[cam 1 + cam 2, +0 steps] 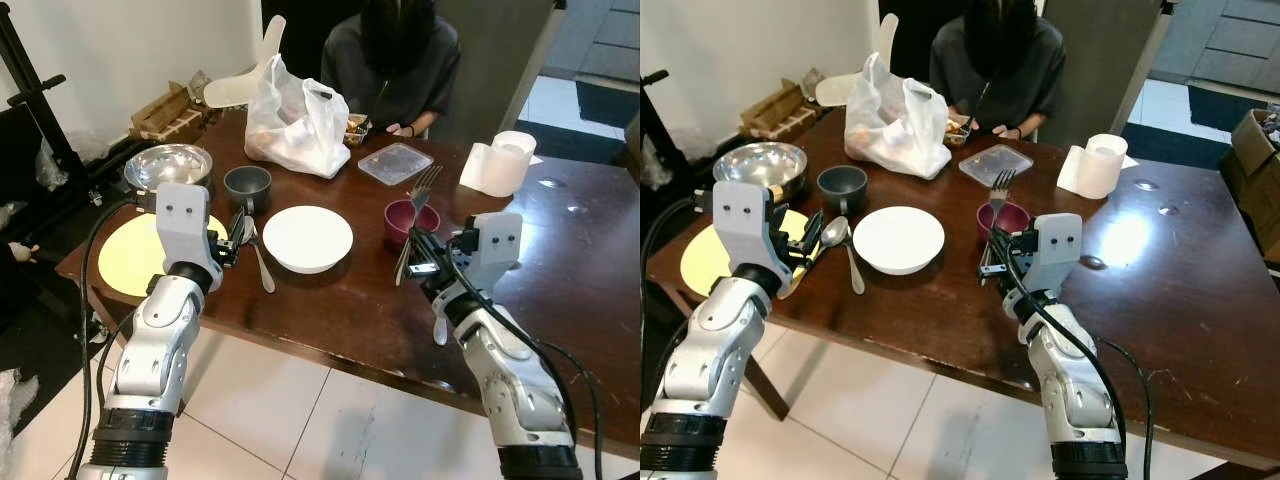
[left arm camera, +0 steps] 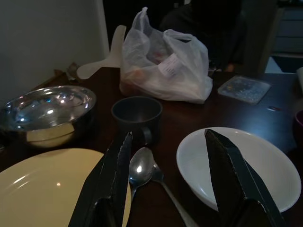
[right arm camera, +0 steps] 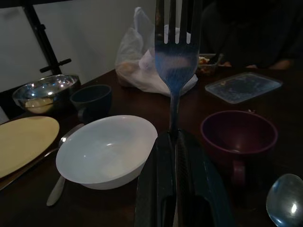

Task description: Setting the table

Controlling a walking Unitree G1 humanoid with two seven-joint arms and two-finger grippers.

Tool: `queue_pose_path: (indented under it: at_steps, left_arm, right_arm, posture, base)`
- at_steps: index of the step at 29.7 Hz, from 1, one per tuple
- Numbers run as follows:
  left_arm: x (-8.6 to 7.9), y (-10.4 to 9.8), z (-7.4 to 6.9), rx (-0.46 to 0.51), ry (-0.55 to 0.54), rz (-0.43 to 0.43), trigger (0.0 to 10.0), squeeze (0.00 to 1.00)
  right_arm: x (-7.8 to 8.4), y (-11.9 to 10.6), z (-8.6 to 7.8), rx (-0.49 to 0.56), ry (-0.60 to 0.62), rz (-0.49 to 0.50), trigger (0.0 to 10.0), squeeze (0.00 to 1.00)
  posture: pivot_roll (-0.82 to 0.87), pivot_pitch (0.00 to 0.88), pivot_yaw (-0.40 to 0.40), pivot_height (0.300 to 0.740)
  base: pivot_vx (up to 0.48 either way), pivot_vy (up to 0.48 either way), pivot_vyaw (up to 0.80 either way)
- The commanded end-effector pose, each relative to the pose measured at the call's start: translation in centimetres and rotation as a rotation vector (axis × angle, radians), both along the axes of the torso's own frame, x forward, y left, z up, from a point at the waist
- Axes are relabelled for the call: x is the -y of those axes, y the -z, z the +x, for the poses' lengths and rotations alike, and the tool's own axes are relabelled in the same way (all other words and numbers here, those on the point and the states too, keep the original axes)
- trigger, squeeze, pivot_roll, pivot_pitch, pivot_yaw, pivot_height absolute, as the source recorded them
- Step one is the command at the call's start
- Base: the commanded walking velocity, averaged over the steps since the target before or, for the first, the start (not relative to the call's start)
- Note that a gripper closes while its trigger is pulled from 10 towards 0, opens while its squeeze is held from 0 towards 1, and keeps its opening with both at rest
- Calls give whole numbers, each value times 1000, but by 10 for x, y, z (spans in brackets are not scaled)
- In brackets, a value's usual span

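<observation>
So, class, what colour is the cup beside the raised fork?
Maroon cup, clearest in the right wrist view.

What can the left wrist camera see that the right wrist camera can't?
Left wrist view: the left tool, open, and a white chair. Right wrist view: the right tool shut on a fork. Both: the white bowl, yellow plate, steel bowl and plastic bag.

- The yellow plate is partly hidden behind the left arm.
- The fork has its handle buried between the right claw's closed fingers; tine tips cut off by the frame.
</observation>
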State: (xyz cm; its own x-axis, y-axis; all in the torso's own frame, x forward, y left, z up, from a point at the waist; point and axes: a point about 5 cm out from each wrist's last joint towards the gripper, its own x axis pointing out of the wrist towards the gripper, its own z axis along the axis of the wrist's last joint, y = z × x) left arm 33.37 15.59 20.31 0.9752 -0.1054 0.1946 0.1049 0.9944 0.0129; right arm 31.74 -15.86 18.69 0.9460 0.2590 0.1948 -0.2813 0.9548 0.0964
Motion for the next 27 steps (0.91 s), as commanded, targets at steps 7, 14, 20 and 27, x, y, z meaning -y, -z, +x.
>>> queue_pose_path:
  at_steps: [7,14,20,27]
  left_arm:
    - [1,2,1,-14,7,8,10000,0]
    - [1,3,0,-17,8,10,10000,0]
    - [1,3,0,-20,7,11,10000,0]
    - [2,4,0,-21,7,10,10000,0]
  right_arm:
    - [1,5,-1,-33,2,50,10000,0]
    - [2,6,0,-34,7,46,10000,0]
    - [2,5,0,-34,12,40,10000,0]
    - [2,5,0,-35,10,44,10000,0]
  posture:
    - [-75,0,62,740]
    - [-76,0,63,740]
    - [-76,0,62,740]
    - [-76,0,61,740]
  base:
    - [0,0,-455]
    - [0,0,-789]
    - [0,0,-400]
    - [0,0,0]
